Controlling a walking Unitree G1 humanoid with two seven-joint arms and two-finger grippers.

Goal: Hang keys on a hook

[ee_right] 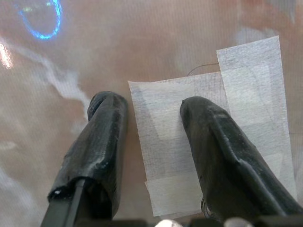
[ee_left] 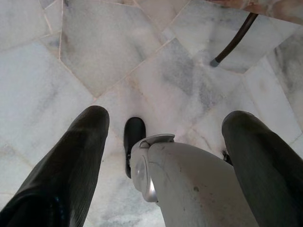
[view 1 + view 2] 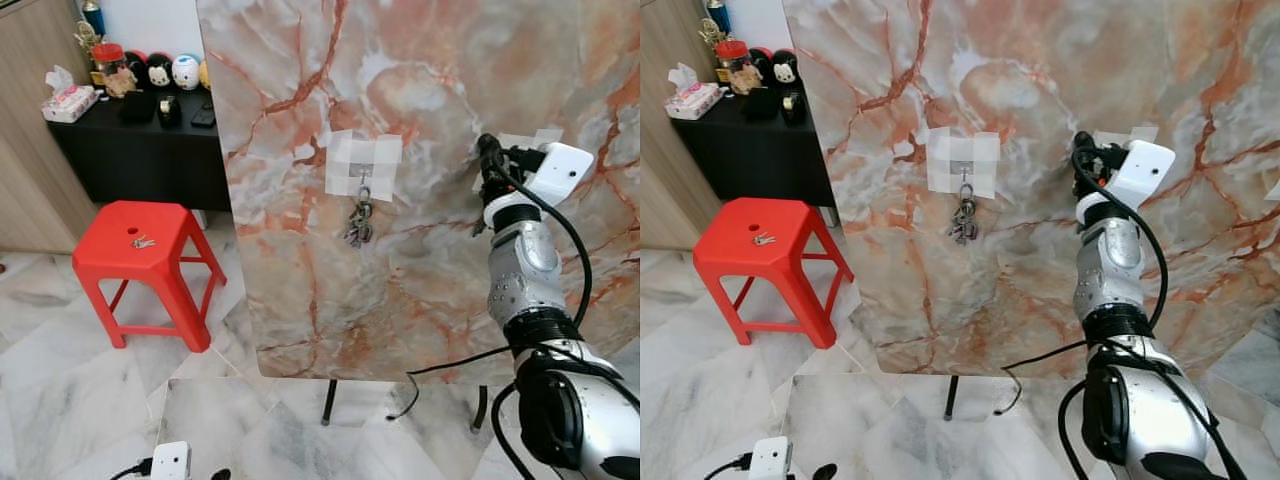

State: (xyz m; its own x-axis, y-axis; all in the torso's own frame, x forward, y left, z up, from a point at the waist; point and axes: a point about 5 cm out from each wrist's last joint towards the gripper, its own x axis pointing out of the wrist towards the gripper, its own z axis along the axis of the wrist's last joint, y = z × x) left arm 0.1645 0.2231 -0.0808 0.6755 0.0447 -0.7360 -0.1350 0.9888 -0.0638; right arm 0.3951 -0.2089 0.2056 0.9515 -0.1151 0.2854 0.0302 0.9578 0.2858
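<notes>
My right gripper (image 1: 151,113) is raised against the upright pink-and-orange marble-patterned board (image 3: 420,290), its two black fingers (image 1: 102,142) spread apart with nothing between them, tips at a patch of white tape (image 1: 165,142). The bunch of metal keys (image 3: 358,222) hangs from the small taped hook (image 3: 364,178) well to the left. A second, smaller set of keys (image 3: 141,241) lies on the red plastic stool (image 3: 110,255). My left gripper (image 2: 161,142) hangs over the grey marble floor (image 2: 118,56), fingers wide apart.

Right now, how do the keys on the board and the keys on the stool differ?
The keys on the board hang upright from a taped hook; the keys on the stool lie flat on the red stool. The board bunch looks bigger and darker, the stool set small and pale. Neither is held: the right gripper is open at another taped patch.
</notes>
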